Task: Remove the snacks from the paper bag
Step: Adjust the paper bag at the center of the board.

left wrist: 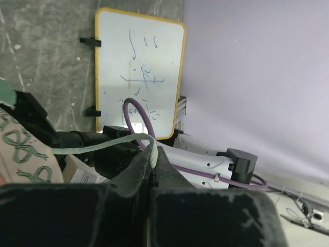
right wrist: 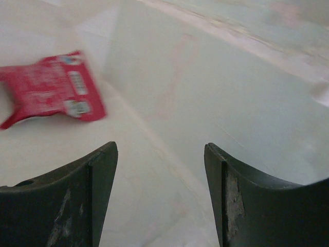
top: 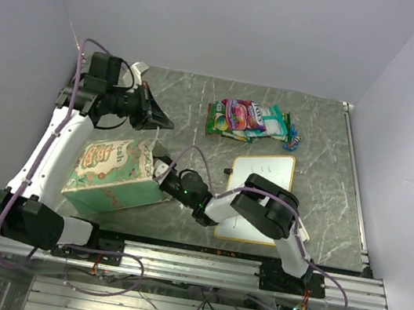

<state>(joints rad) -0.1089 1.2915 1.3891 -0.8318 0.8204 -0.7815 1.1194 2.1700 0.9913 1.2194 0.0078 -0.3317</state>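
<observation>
The paper bag lies on its side at the left, its mouth facing right; its patterned side also shows in the left wrist view. My left gripper is above the mouth, shut on the bag's thin string handle and holding it taut. My right gripper is open and empty, reaching into the bag's plain cream inside. A red snack packet lies inside, ahead and to the left of the fingers. Several snacks lie in a pile on the far middle of the table.
A whiteboard with a yellow rim lies under the right arm's forearm; it also shows in the left wrist view. A small bundle of blue and red cord sits at the right of the pile. The table's metal rail runs along the near edge.
</observation>
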